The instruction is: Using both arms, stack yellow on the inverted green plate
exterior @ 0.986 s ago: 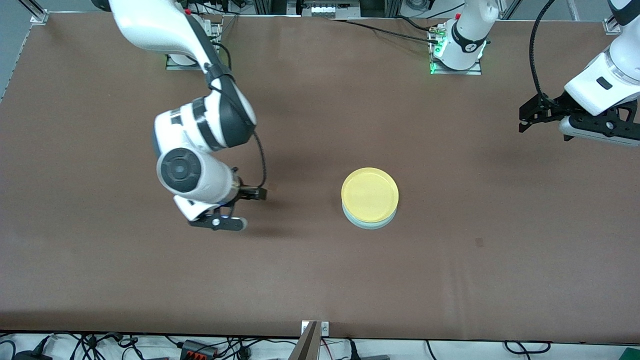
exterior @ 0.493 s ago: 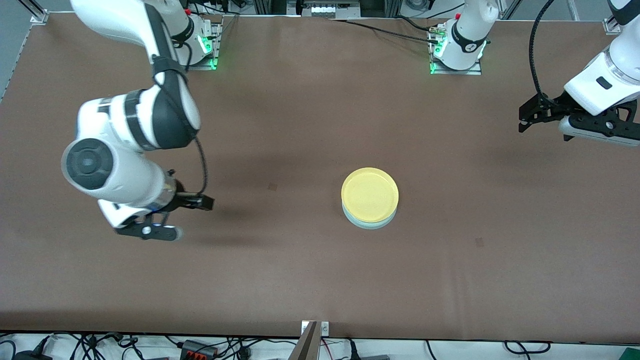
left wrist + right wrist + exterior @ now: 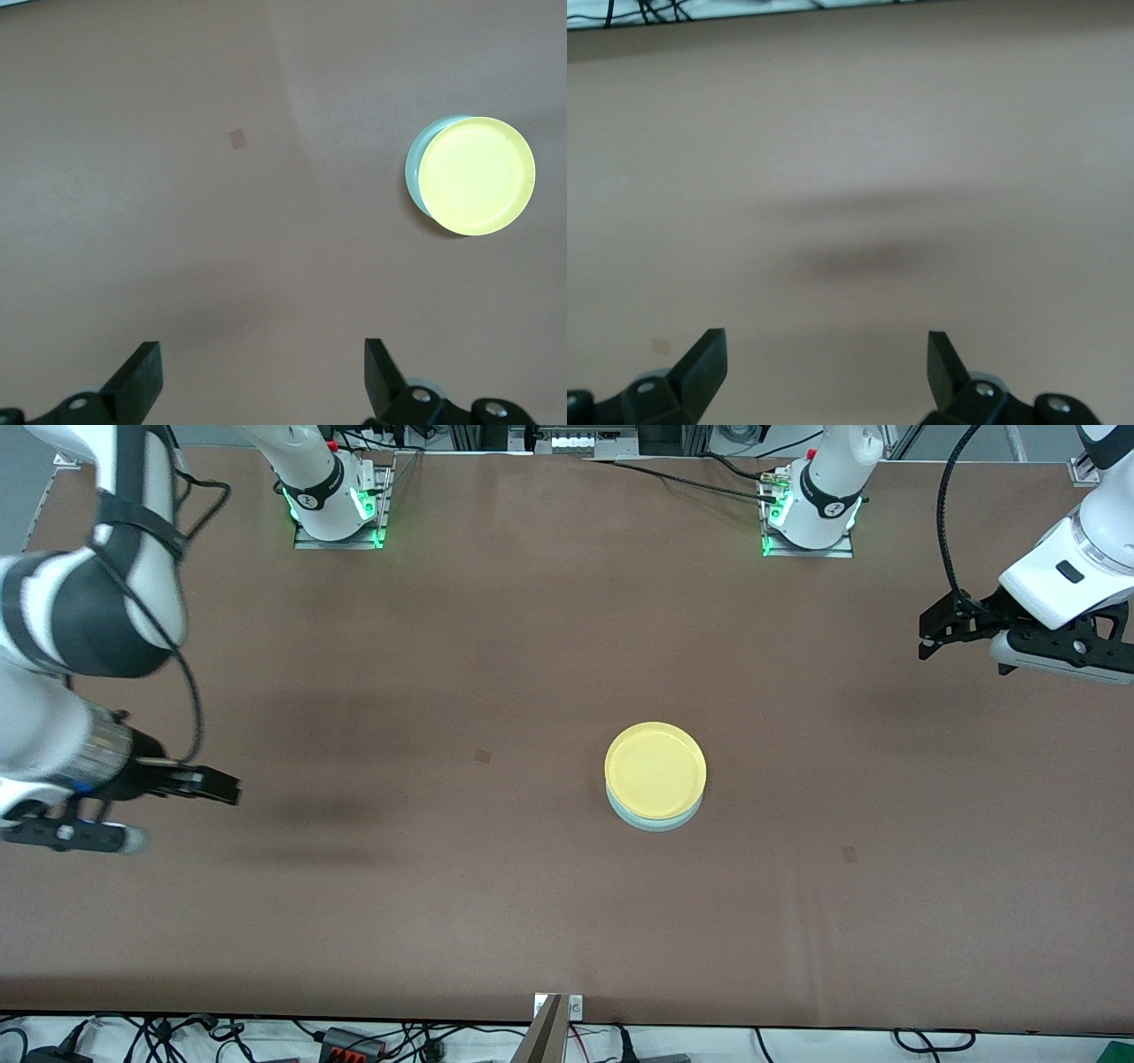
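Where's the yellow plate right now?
In the front view the yellow plate sits mid-table on top of the green plate, apart from both open grippers, slightly nearer the left arm's end.

No readable text, label, brand, number or sign anywhere: none on plates, arms, bases or counter.

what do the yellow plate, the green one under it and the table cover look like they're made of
Yellow plate: likely plastic, smooth, with a uniform bright colour and a soft sheen along the rim. Green plate: probably the same moulded plastic, pale mint; only its edge shows. Table cover: matte brown sheet, maybe felt or paper, with no glare and faint creases.
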Robot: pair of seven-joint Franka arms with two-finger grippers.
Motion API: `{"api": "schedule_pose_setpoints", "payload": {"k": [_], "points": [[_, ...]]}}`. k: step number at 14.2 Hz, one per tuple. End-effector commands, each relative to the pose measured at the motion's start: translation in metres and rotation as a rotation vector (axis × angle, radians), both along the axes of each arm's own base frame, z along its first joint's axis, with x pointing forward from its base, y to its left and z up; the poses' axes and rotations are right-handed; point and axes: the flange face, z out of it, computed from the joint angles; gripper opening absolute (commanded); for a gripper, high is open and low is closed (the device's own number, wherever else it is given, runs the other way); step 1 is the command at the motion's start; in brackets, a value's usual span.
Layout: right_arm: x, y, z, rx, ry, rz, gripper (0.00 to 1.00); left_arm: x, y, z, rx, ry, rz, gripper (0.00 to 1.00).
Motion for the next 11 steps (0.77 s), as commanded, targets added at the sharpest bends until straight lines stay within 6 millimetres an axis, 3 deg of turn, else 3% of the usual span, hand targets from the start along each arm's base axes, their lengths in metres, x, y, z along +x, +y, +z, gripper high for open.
{"api": "schedule_pose_setpoints", "payload": {"k": [1, 6, 11], "points": [[-0.031, -0.040, 0.031, 0.038, -0.023, 0.034, 1.00, 0.003, -0.001, 0.005, -0.011, 0.003, 0.008, 1.00], [-0.054, -0.072, 0.067, -0.031, -0.059, 0.081, 1.00, 0.003, -0.001, 0.006, -0.009, 0.001, 0.006, 1.00], [-0.081, -0.080, 0.062, -0.026, -0.017, 0.083, 1.00, 0.003, -0.001, 0.006, -0.011, 0.001, 0.008, 1.00]]}}
